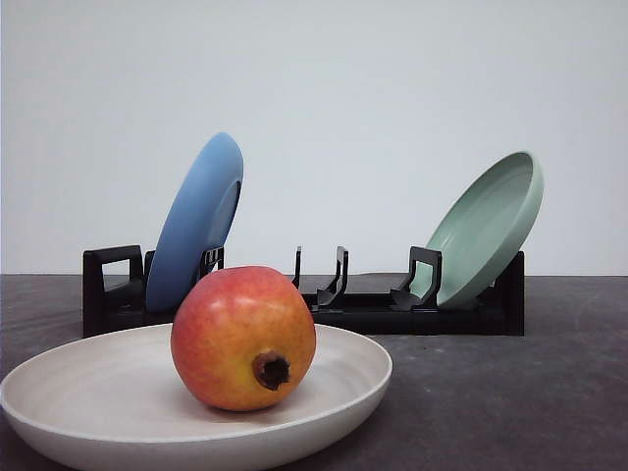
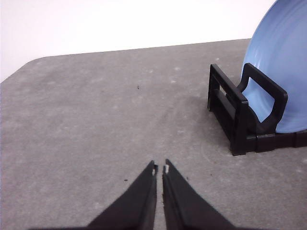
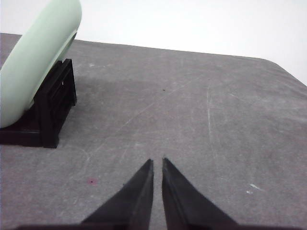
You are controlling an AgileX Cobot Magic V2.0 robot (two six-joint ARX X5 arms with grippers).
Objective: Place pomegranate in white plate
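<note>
The pomegranate (image 1: 243, 337), red blending to yellow-orange with its dark calyx stub facing the camera, rests inside the white plate (image 1: 69, 392) at the near left of the front view. In the left wrist view my left gripper (image 2: 159, 168) is shut with nothing in it, above bare grey table next to the left end of the black rack (image 2: 237, 115). My right gripper (image 3: 157, 162) is shut and empty too, over bare table beside the right end of the rack (image 3: 48, 108).
Behind the white plate a black dish rack (image 1: 363, 304) spans the table. A blue plate (image 1: 196, 221) leans in its left end and a pale green plate (image 1: 486, 226) leans in its right end. The table is grey, with a white wall behind.
</note>
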